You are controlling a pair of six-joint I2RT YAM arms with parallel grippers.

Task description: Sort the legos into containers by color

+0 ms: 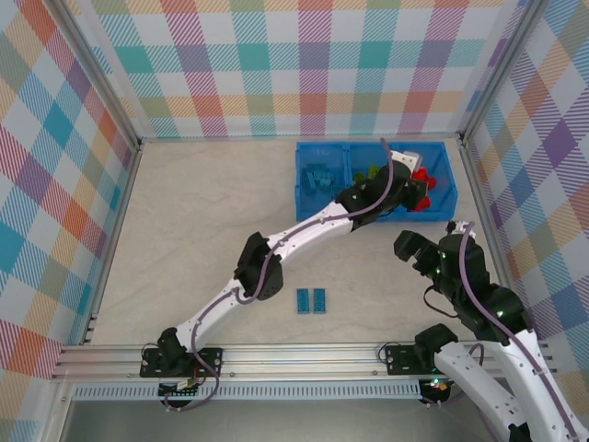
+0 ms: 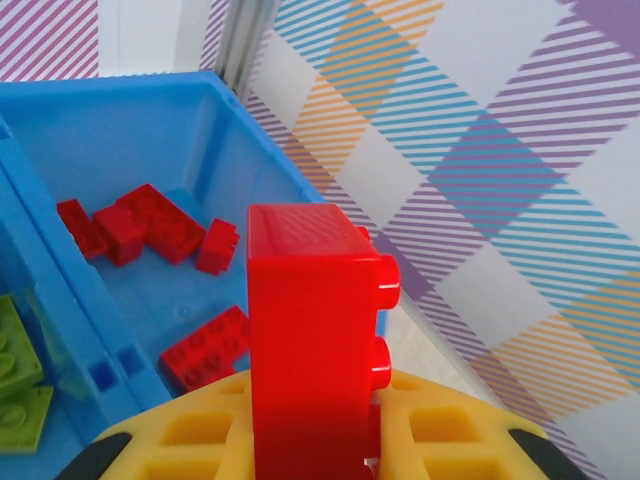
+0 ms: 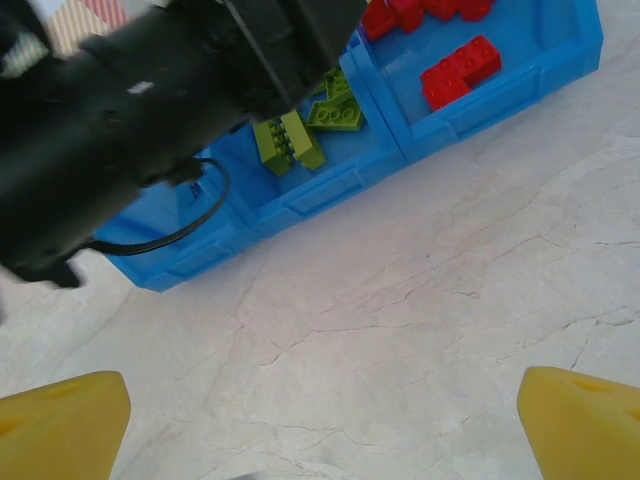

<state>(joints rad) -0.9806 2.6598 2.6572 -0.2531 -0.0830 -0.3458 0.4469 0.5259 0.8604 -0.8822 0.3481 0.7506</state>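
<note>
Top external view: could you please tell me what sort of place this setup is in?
Probably a lab robot cell: plaid-printed walls on aluminium posts, a marble-look tabletop, and a three-compartment blue bin.

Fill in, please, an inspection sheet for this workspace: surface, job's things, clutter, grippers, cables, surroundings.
Surface: pale stone-look table; two loose blue bricks lie side by side near the front.
Job's things: blue bin at the far right; blue bricks in its left compartment, green bricks in the middle, red bricks in the right.
Clutter: nothing seen.
Grippers: left gripper shut on a red brick over the right compartment; right gripper open over bare table.
Cables: left arm's cable, right arm's cable.
Surroundings: checked cloth walls, metal frame.
</note>
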